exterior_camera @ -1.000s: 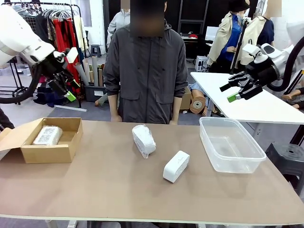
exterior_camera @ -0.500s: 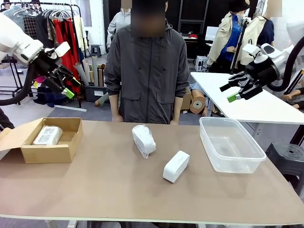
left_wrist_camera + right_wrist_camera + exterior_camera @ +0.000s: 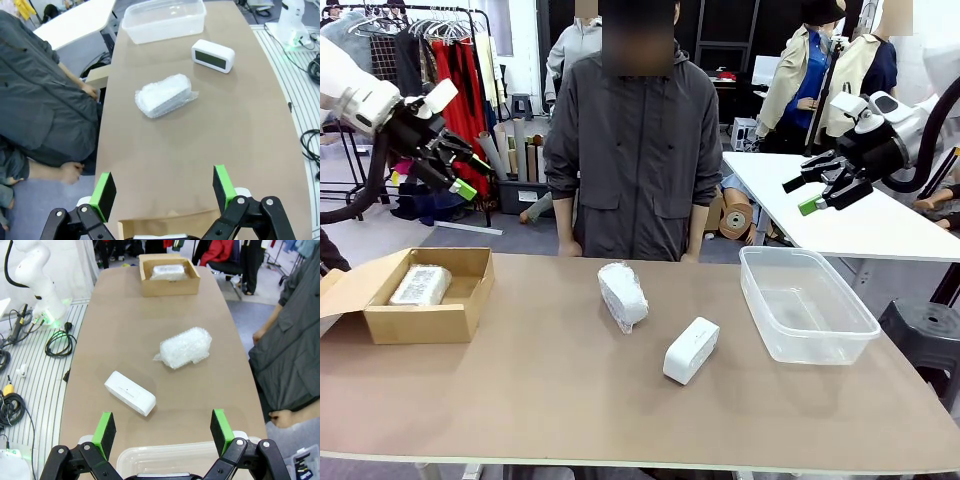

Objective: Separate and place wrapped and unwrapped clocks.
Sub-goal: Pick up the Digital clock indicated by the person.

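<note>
Two clocks I see mid-table from the front, wrapped clock (image 3: pixel 622 295) beside bare clock (image 3: pixel 691 350), third clock (image 3: pixel 420 285) half sunk in the box (image 3: pixel 430 322), left gripper (image 3: pixel 472 176) and right gripper (image 3: pixel 799 196) spread wide, holding nothing; left wrist reveals the bare clock's dark face; right wrist crops the tub (image 3: pixel 165 452).

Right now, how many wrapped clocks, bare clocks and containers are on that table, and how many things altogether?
Wrapped clocks: 2 (boxed wrapped clock, mid-table wrapped clock)
Bare clock: 1
Cardboard box: 1
Clear tub: 1
Total: 5
</note>
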`<state>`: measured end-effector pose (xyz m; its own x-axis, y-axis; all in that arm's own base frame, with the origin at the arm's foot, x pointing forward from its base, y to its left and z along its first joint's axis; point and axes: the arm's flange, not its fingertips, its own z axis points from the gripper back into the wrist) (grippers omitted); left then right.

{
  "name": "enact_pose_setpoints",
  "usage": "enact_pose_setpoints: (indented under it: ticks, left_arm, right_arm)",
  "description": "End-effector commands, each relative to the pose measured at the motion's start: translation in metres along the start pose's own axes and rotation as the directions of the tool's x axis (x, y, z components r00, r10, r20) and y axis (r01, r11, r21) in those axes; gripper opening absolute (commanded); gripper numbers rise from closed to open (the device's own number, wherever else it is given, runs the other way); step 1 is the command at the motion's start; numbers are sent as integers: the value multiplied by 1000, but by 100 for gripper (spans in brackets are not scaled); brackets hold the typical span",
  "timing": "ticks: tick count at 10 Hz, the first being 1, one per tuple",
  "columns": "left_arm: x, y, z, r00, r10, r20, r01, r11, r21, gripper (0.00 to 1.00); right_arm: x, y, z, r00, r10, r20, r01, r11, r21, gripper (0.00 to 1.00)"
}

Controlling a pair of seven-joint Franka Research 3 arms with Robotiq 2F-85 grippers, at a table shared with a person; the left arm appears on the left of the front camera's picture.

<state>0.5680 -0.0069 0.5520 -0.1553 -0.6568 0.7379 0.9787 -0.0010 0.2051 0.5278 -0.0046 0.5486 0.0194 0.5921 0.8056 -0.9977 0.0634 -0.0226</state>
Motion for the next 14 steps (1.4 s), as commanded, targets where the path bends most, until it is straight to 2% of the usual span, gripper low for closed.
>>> enact_pose_setpoints:
  ticks: [1, 2, 14]
  left_arm:
    - [-7, 1, 0, 998, 54, 24, -54, 998, 13, 100]
    - [0, 0, 0, 1000, 0, 0, 0, 1000, 0, 100]
    - [0, 0, 0, 1000, 0, 0, 0, 1000, 0, 100]
  right_arm:
    - [1, 2, 0, 1000, 2, 2, -2, 1000, -3, 100]
    - [1, 2, 0, 1000, 2, 2, -2, 1000, -3, 100]
    - [1, 2, 0, 1000, 2, 2, -2, 1000, -3, 100]
